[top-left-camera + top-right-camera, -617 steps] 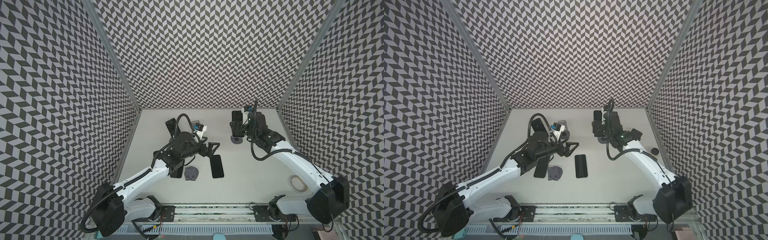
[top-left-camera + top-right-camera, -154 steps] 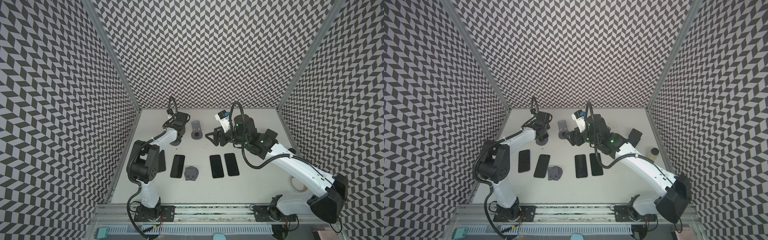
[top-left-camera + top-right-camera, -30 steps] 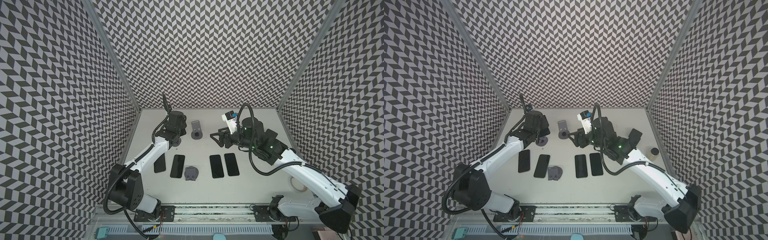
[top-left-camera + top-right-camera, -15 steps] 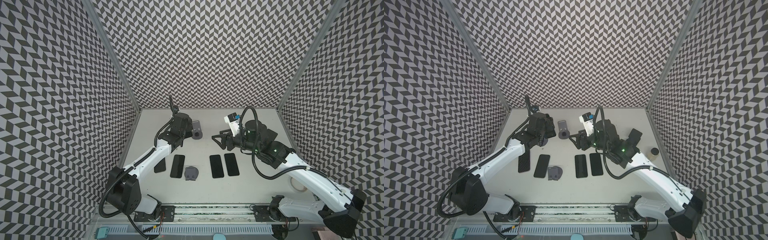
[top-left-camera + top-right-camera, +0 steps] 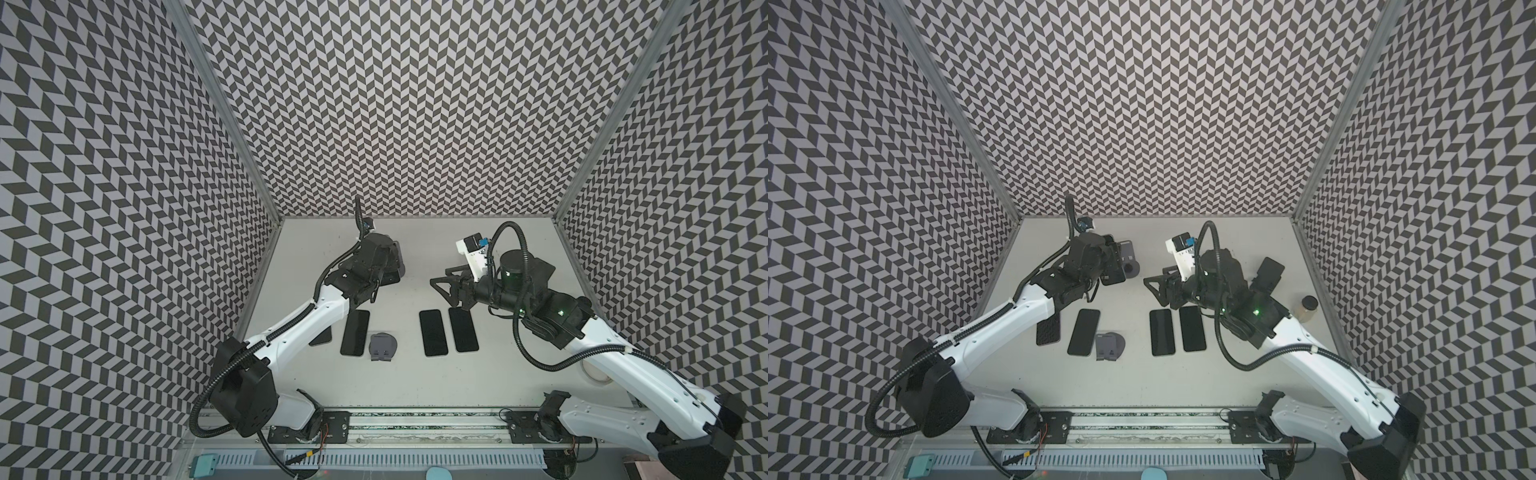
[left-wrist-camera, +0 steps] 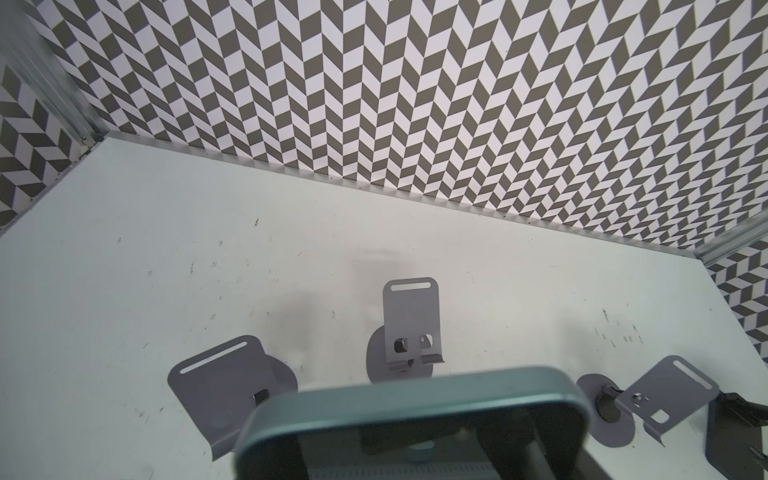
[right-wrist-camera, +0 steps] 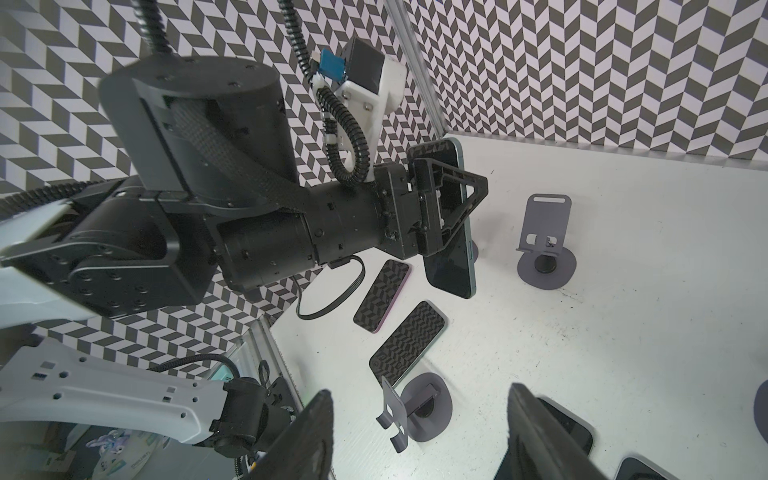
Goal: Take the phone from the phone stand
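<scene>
Both left gripper (image 7: 464, 201) jaws clamp the phone (image 7: 451, 270), phone stand (image 5: 1128, 258) at its 3 o'clock. The right gripper (image 5: 443, 292) hangs part-open, empty.

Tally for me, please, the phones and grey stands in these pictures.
Phones: 5 (four flat, one held)
Grey stands: 4
Dark slab, right rear, unidentified: 1
Total: 10

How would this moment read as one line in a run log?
left gripper: shut on teal-edged black phone, held off any stand | right gripper: open, empty | grey metal phone stand: empty
</scene>
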